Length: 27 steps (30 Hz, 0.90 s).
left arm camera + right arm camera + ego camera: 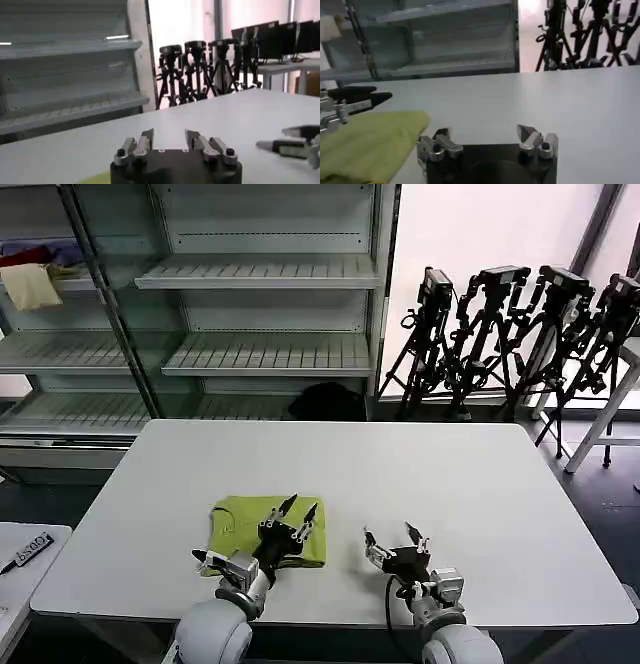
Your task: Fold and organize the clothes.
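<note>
I see the lime yellow-green soft-fabric shirt (262, 527) folded flat on the white bench (480, 484), near its front edge. Left pincer (299, 506) hovers over the shirt, fingers spread. Right pincer (392, 533) just beside the shirt, open, holding nothing.

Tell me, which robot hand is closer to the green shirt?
Left. The left end effector is open right over the folded shirt; the right end effector is open above bare table beside it.

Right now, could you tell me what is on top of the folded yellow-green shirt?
The open left gripper is above the shirt, empty; it is not touching it. It hides part of the fabric. The open right gripper is beside it over the bare table.
</note>
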Available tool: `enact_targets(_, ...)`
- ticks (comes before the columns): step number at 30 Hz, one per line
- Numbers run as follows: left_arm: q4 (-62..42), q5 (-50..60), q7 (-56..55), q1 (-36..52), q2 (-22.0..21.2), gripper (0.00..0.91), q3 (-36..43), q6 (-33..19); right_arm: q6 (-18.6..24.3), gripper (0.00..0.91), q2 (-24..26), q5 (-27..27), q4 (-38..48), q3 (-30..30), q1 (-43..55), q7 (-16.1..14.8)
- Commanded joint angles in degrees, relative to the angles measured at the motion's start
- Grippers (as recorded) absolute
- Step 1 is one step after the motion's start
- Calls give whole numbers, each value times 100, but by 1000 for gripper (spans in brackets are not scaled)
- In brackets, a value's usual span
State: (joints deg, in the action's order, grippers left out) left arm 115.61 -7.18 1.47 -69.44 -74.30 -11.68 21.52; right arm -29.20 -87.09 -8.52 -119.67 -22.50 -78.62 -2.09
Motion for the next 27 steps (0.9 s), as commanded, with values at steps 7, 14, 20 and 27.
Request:
enact_targets(7,1173,-1215,16,-504,458,907,-1643,82,-417,907,-325,-1603,734,1411,665,935)
enact_targets(14,1216,-1472,135,-1021,340,907,-2357,-122,-421,544,-596,-1844,1333,1568,1028,1202)
enact_targets(20,1182,-1507,191,-1400,197,907,-2522,-311,-415,60,-663,-1888,1451,1524,1137,1320)
enact_targets(27,1062,-1468,186,-1467,78,907,-2456,-377,-413,0,-609,-1929,1362,1440,1101,1355)
